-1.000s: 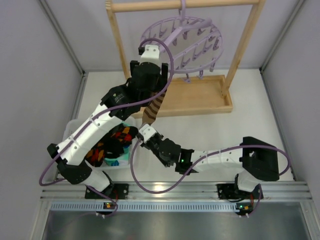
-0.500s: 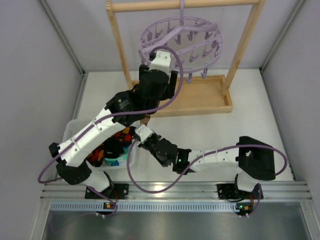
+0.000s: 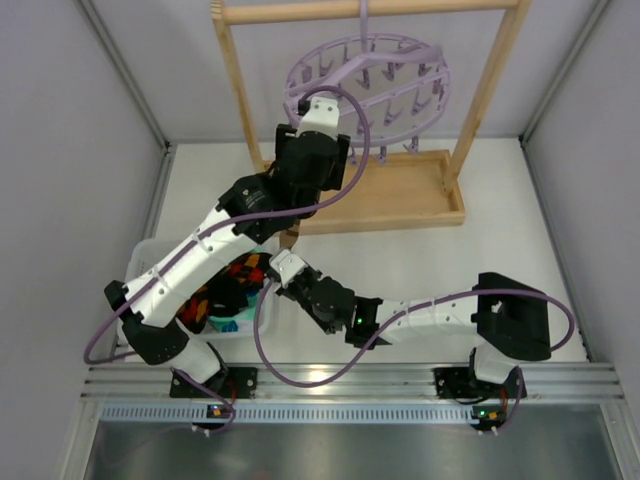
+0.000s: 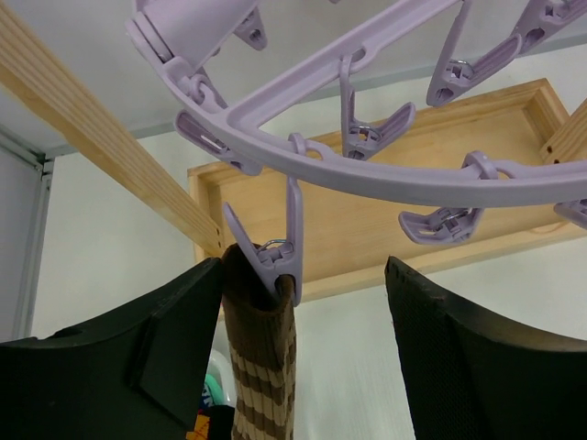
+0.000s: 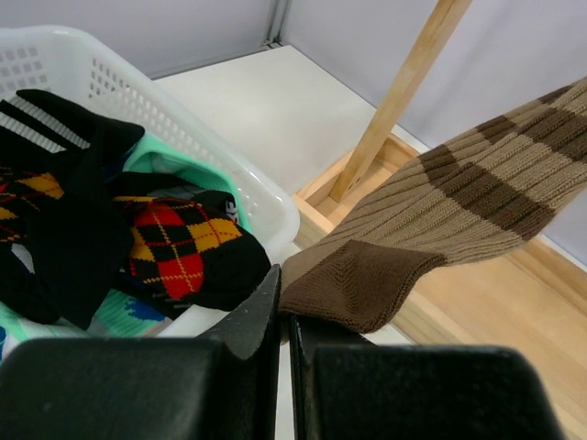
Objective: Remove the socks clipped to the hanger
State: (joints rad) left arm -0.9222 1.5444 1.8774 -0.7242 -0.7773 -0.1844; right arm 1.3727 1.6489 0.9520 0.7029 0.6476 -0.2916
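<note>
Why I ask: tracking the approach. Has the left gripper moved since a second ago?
Yes. In the top view the left gripper shifted right, away from the wooden frame's left post, further under the hanger.

Round lilac hanger (image 3: 398, 62) hangs a bit tilted by its top hook. One brown-striped sock (image 4: 262, 378) is clipped by the cuff to a rim peg. The other socks (image 5: 174, 246), argyle, black and mint, are piled in the white basket (image 5: 138, 103).

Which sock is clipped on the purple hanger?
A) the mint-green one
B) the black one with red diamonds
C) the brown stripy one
C: a lilac peg on the hanger pinches the brown-striped sock at its top, while the diamond sock lies in the white basket.
</note>
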